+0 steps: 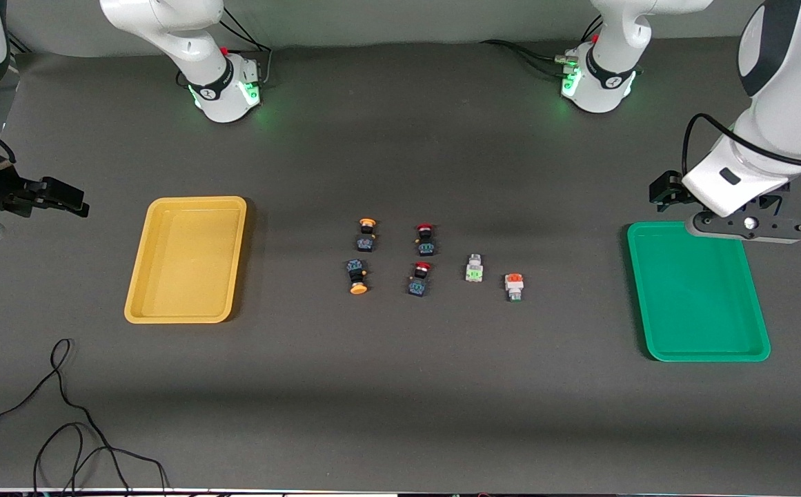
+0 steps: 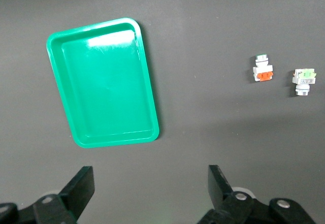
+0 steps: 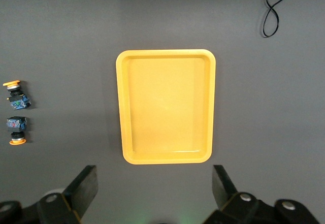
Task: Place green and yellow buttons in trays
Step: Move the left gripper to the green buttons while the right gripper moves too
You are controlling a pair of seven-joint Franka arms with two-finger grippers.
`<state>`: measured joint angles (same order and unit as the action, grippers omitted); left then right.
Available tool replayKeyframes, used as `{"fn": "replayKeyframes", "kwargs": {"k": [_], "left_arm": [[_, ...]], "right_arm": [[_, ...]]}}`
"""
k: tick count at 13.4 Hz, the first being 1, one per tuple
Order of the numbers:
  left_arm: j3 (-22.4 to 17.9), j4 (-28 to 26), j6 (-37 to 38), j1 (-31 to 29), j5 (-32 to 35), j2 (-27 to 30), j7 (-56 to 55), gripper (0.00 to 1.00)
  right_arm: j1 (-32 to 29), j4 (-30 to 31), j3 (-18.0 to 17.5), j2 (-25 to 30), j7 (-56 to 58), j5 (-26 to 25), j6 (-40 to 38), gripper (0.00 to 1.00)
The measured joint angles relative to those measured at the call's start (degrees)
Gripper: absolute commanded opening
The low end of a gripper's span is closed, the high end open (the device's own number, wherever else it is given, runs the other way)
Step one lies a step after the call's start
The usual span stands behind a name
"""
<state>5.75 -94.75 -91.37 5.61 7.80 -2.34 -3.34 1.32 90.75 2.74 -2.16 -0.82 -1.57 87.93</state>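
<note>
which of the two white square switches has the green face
The green-faced white switch, the one beside the red-capped pair. The other white switch has an orange face, lies nearer the front camera and sits closer to the green tray.

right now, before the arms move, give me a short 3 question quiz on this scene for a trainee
1. True or false: both trays hold nothing yet.
2. How many red-capped buttons lie on the table? A) one B) two C) four
3. Fill in: the white button nearest the green tray has an ______ face.

Key
1. True. The yellow tray and green tray are bare inside.
2. B. Two red buttons lie mid-table, beside the two yellow-capped ones.
3. Orange; the green-faced one lies beside it.

The left gripper and right gripper are open.
</note>
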Motion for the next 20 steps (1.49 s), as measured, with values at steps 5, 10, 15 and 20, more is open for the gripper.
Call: {"fn": "replayKeyframes", "kwargs": {"k": [5, 10, 15, 20], "left_arm": [[-0.03, 0.00, 0.65, -0.03, -2.55, 0.00, -0.02, 1.00], [-0.18, 0.00, 0.73, -0.33, -2.88, 0.00, -0.03, 1.00], [0.11, 0.06, 0.72, -0.16, -5.93, -0.06, -2.33, 1.00], [2.11, 0.94, -2.32, 5.09, -7.26, -4.73, -13.22, 1.00]], "right_arm": [[0.00, 0.00, 0.00, 0.00, 0.00, 0.00, 0.00, 1.00], [0.00, 0.00, -0.08, 0.00, 0.00, 0.00, 0.00, 1.00], [2.21, 0.12, -0.52, 0.00, -0.25, 0.43, -0.02, 1.00], [10.89, 1.64, -1.00, -0.02, -8.87, 2.49, 0.09, 1.00]]}}
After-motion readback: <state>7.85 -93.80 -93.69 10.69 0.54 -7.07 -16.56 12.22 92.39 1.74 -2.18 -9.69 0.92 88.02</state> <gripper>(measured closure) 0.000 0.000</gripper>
